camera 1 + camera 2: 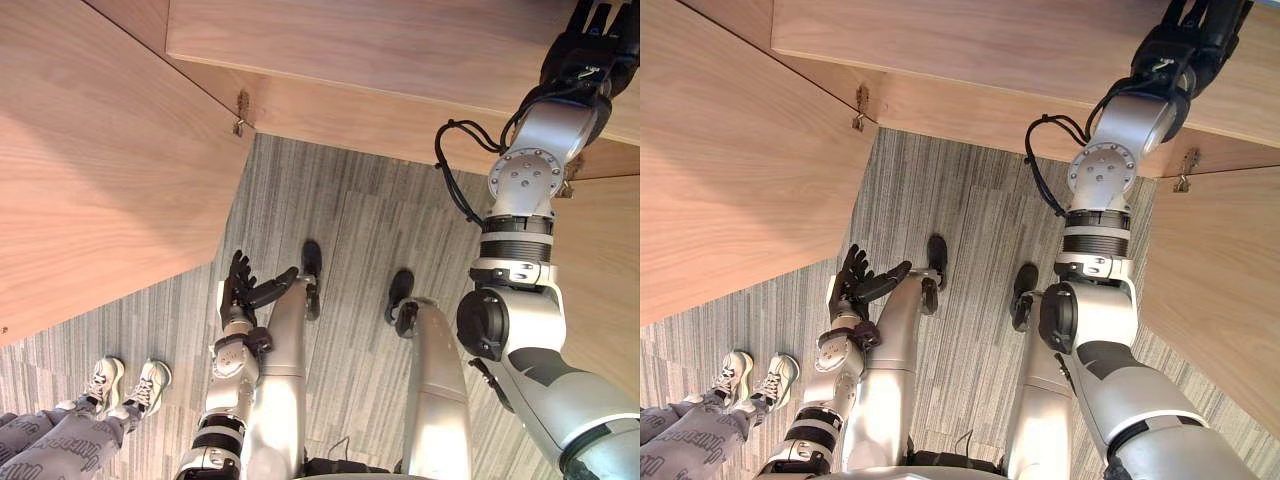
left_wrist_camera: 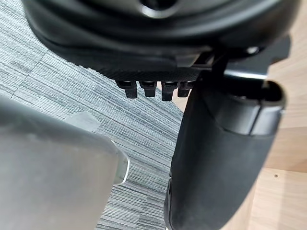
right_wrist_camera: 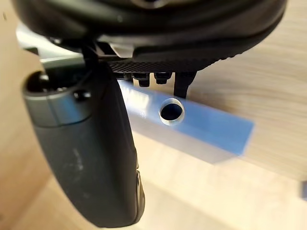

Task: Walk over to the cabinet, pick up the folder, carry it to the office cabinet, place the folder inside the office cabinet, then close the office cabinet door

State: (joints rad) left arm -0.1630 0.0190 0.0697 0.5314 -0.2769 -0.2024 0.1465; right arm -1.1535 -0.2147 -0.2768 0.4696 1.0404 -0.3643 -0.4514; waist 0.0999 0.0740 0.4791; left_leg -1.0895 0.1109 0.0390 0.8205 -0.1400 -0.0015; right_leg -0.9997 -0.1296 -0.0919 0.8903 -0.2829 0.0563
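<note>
The folder point(image 3: 206, 129) looks placed inside the cabinet point(image 1: 350, 40) at upper right, right hand point(image 1: 585, 52) released, left hand point(image 1: 238, 296) slack, doors point(image 1: 100, 170) not yet shut.

Right hand point(image 1: 588, 52) up at wooden cabinet point(image 1: 350, 40)

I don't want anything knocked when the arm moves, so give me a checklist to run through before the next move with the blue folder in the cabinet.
1. Blue folder resting on wood inside the cabinet: ok.
2. Right hand curled round the folder: not ok, its fingers look straight against it.
3. Left hand free, open, hanging low: ok.
4. Left door and right door swung wide open: ok.
5. Person clear of the left door's swing: cannot tell; their shoes stand close by it.
</note>
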